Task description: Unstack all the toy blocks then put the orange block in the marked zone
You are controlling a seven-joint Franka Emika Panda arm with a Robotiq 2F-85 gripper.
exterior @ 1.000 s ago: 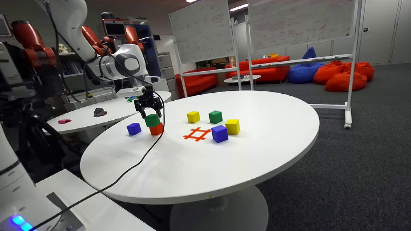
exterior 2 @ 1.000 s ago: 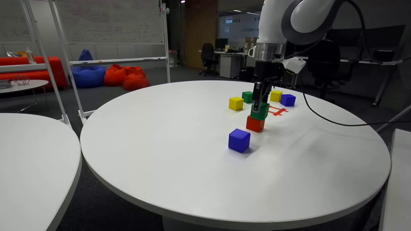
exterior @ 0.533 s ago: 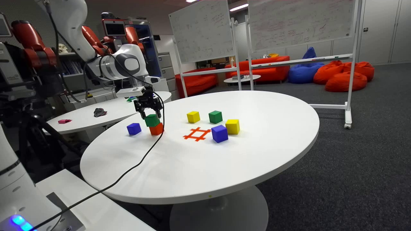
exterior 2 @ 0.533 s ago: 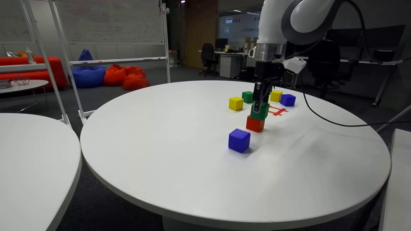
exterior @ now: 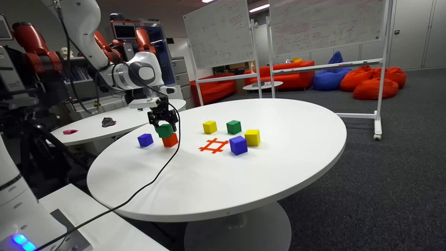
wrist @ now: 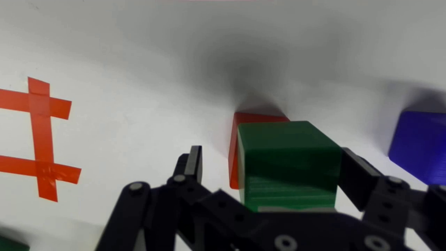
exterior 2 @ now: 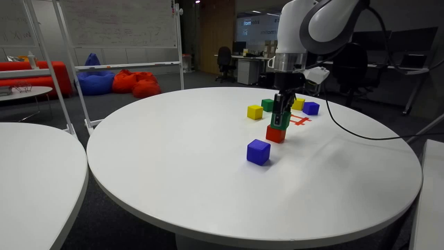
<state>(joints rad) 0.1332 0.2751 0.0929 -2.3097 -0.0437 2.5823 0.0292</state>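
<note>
The orange block (exterior: pixel 170 140) sits below my fingers (wrist: pixel 193 162), under the green block (wrist: pixel 291 169). They stand spread either side of that green one, gripping nothing. I judge this is unstacking; next: centre, squeeze, then lift it clear of the marked zone (exterior: pixel 214 146) beyond one finger.

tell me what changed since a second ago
The open gripper has come down slightly further around the green block; nothing has been gripped or let go. The green block still sits on the orange block; the marked zone and the other blocks stayed put.
</note>
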